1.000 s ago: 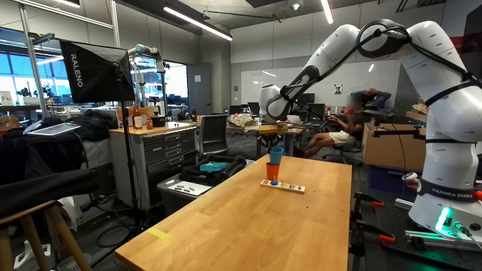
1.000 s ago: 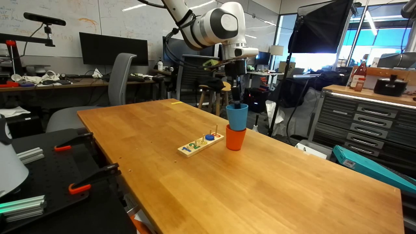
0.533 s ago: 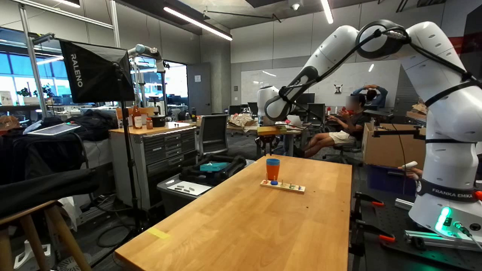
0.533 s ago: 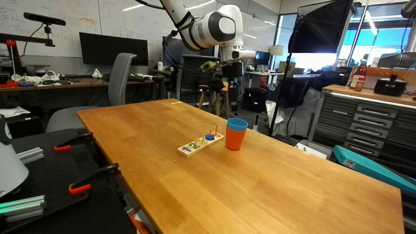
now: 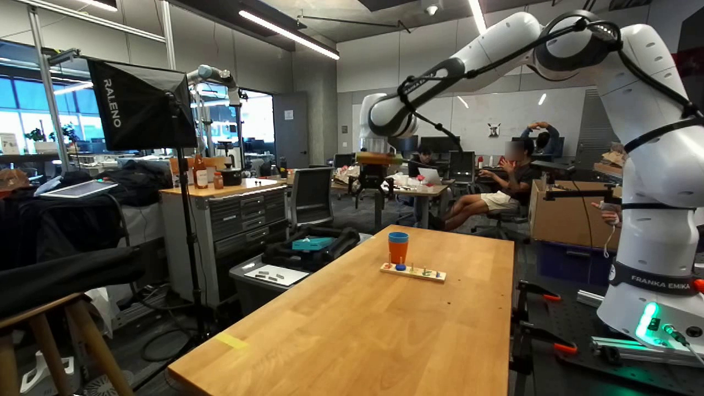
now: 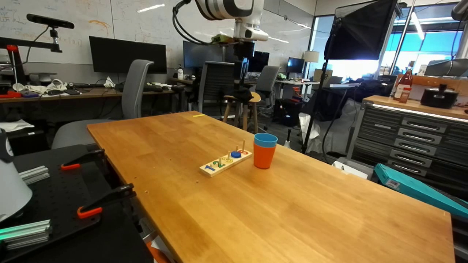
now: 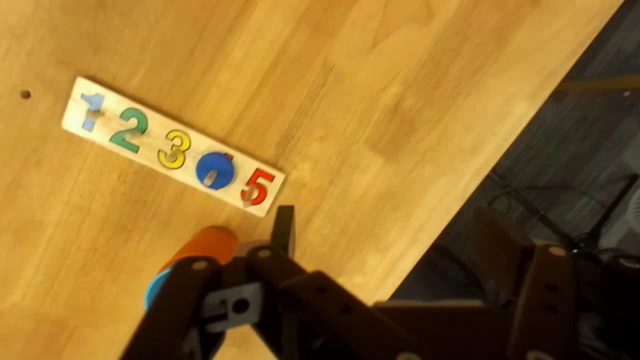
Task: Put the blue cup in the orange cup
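In both exterior views the blue cup (image 6: pixel 265 140) (image 5: pixel 398 237) sits upright inside the orange cup (image 6: pixel 264 157) (image 5: pixel 397 254), its upper band showing above the orange rim. The pair stands on the wooden table. My gripper (image 5: pixel 373 199) (image 6: pixel 239 78) hangs in the air above and away from the cups, jaws spread wide. Seen from the wrist, nothing lies between the fingertips of the gripper (image 7: pixel 390 232). There the orange cup (image 7: pixel 210 244) and a sliver of the blue cup (image 7: pixel 156 289) peek out beside the left finger, which hides the rest.
A pale wooden peg board (image 6: pixel 226 163) (image 7: pixel 172 147) with coloured numbers and a blue disc (image 7: pixel 215 170) lies close beside the cups. The table (image 5: pixel 352 330) has its edge near the cups, with floor beyond. A softbox lamp (image 5: pixel 143 104) stands off the table.
The blue cup, gripped a second ago partway into the orange cup, has dropped down inside it. My gripper has opened, risen and moved away from the cups.
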Available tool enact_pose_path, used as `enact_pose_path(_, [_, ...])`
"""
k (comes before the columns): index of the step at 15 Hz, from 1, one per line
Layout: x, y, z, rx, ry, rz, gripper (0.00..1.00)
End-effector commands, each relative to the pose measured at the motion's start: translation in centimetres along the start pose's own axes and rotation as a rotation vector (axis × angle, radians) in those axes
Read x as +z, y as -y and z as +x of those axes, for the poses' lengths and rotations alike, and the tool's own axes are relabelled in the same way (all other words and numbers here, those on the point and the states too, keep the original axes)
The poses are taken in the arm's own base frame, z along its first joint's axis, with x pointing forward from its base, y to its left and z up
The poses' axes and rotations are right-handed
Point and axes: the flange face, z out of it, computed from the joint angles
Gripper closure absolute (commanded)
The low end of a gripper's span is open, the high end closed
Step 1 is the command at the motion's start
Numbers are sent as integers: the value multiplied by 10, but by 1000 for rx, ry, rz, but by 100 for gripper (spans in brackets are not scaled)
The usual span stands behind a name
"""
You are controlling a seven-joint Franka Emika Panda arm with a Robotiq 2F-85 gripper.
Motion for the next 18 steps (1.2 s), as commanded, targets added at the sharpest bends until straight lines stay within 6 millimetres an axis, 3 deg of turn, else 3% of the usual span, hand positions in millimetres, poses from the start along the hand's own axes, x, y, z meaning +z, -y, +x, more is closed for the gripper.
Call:
enact_pose_path(1, [-68,23,-42,-147,132,43,0])
enact_pose_path(5, [-111,31,-73,-312,277,0,0])
enact_pose_path(9, [-130,28,-77,-481,386,-92,0])
enact_pose_path(13, [-129,29,-74,-641,491,-191,0])
enact_pose_path(18, [-98,40,-65,-790,480,-393,0])
